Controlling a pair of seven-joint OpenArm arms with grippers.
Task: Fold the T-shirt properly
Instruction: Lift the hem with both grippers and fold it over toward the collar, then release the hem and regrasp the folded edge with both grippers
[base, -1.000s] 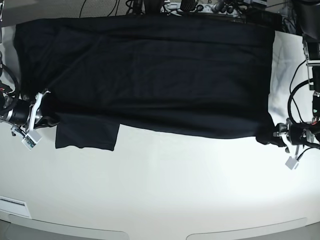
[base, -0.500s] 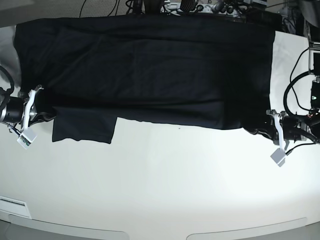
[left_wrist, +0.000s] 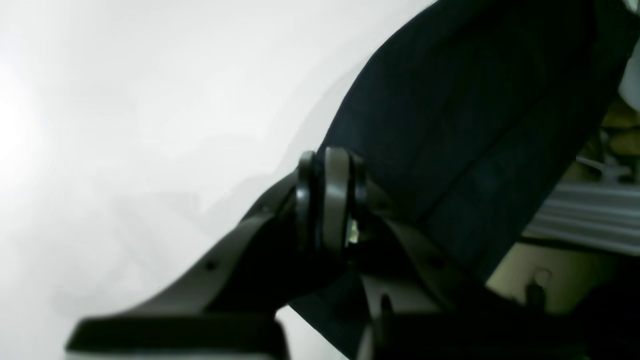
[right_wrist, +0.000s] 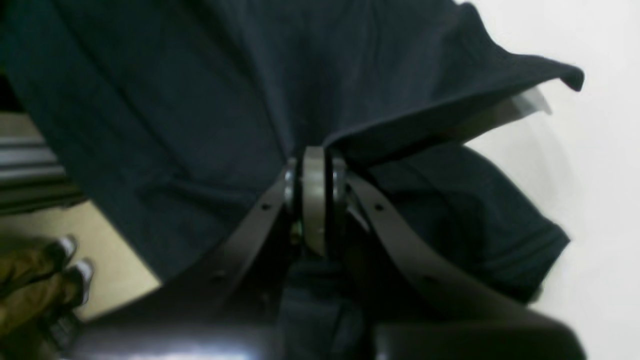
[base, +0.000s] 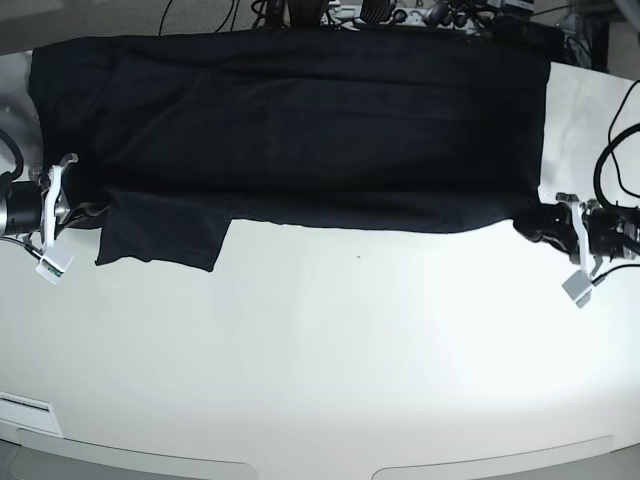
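Both claws are clenched on the shirt (base: 300, 130): the left gripper (base: 540, 222) pinches its near edge at the scene's right, the right gripper (base: 85, 210) at the scene's left. Black cloth spreads across the far half of the white table (base: 330, 360), one sleeve (base: 160, 240) hanging nearer. Cables (base: 400, 12) crowd the far edge. Beyond the table's side, someone's shoes (right_wrist: 70, 260) stand on a tan floor (right_wrist: 115, 270).

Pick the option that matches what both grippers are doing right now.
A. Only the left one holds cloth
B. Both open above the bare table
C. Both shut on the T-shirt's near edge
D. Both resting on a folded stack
C: the left gripper and right gripper each pinch the black T-shirt at opposite ends of its near edge, and both wrist views show jaws shut with cloth between them.
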